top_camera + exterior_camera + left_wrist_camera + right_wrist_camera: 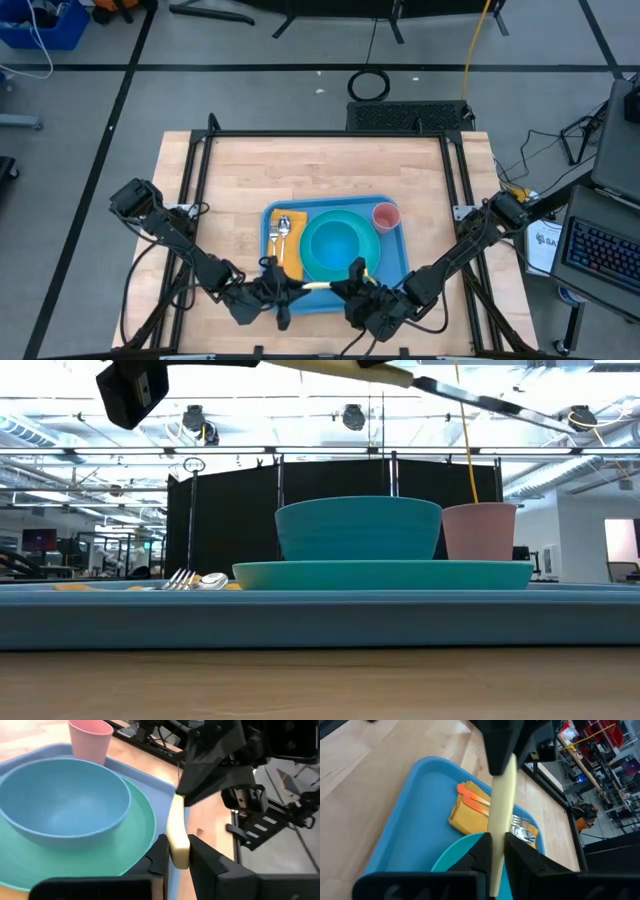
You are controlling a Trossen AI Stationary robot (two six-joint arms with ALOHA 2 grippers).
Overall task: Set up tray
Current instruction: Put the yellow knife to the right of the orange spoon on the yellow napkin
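Observation:
The blue tray [392, 262] lies on the wooden table, near its near edge. On it are a teal plate [370, 243] with a blue bowl [331, 245], a pink cup [386, 215] and a yellow napkin [291, 258] bearing a fork and spoon [282, 228]. Both grippers hover over the tray's near rim, facing each other. Between them is a knife with a cream handle [315, 286]. In the low view its silver blade [490, 405] points to the table's right. My left gripper [288, 290] and my right gripper [352, 285] are each shut on the handle. My left gripper [177, 855] pinches the free end of the cream handle [178, 837] between its two fingers, coming level from the table's left, along the handle. The knife is lifted clear above the tray. My right gripper [495, 851] pinches the cream handle [498, 822] farther along between its two fingers, coming from the table's right. The handle runs straight out toward the left gripper. The knife is held about level, clear of the tray.
The fork and spoon on the napkin [465, 817] have orange handles. Bare wood [320, 170] stretches from the tray to the far edge. A black frame [330, 134] borders the table. Cables and a keyboard [605, 255] lie right of the table.

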